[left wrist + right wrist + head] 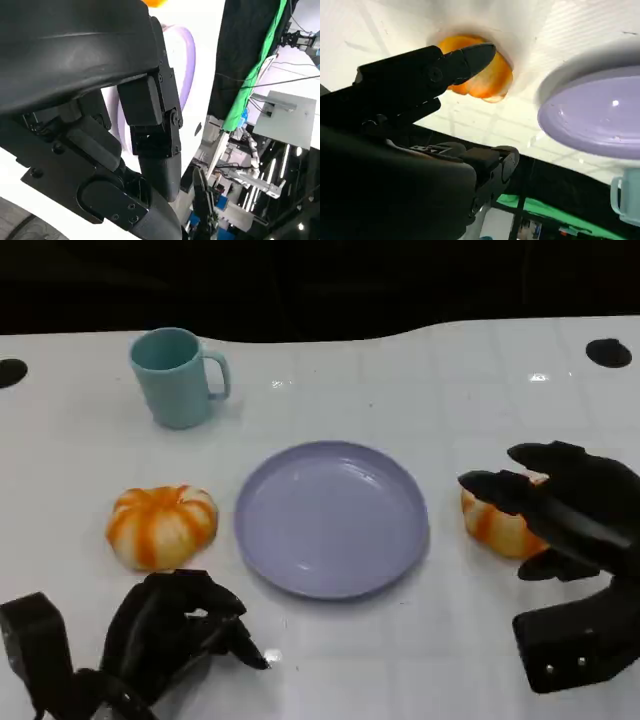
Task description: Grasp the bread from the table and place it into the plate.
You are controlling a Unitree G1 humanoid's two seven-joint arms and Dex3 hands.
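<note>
The right hand [560, 502] reaches in from the table's [420, 370] near right edge, its fingers [500, 485] spread and arched over the bread [492, 524] on that side. The upper fingers hover above the loaf, and from the right wrist view a fingertip [480, 52] passes in front of the orange crust [490, 80] (the hand has not yet closed around it). The bread rests on the white table just to the right of the lilac plate [333, 518], near its rim but apart from it. It is a round, ridged bun, orange striped with pale bands, domed side up; with so much of it covered I cannot make out a long axis.

The left hand [175, 630] rests low at the near left, fingers curled loosely inward and holding nothing. Just beyond it lies a second bun [162, 526] of the same kind, left of the plate. A pale teal mug [175, 376] stands upright further back, handle turned to the right. The plate lies bare in the middle, between the two buns, with nothing between it and the right-hand bread.
</note>
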